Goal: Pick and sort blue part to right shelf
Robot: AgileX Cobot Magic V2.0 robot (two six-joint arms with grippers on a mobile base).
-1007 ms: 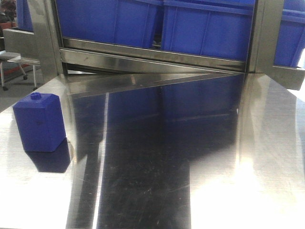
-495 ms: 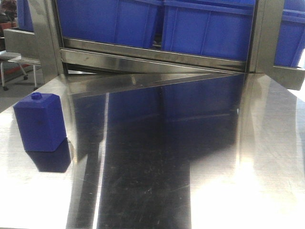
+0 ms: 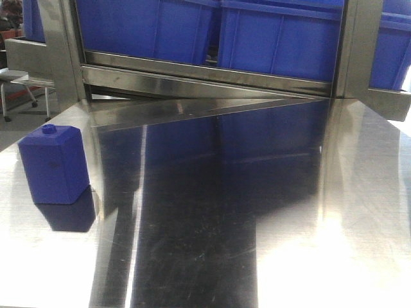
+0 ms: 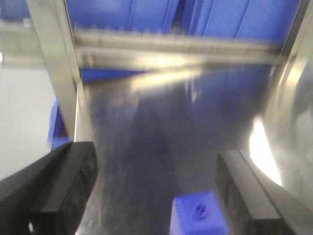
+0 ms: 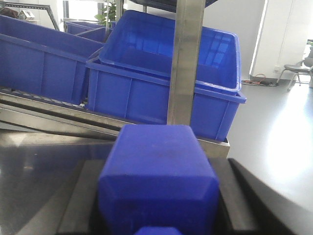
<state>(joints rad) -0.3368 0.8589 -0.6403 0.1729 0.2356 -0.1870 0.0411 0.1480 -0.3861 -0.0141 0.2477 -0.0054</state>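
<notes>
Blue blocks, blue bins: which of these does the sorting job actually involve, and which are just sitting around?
Part of the job:
blue part, gripped in the right jaws
right shelf, holding blue bins

Also part of the job:
shorter knobbed blue block, standing on the steel table

Wide open stretch of counter [image 3: 212, 218] across middle and right, short knobbed blue block [image 3: 53, 163] standing at left edge (near a steel post [image 3: 61, 51]), far edge walled by crossbar [image 3: 205, 80] and blue bins [image 3: 276, 38], upright of right shelf [image 5: 186, 58] dead ahead of blue part [image 5: 159, 181] in right jaws.
</notes>
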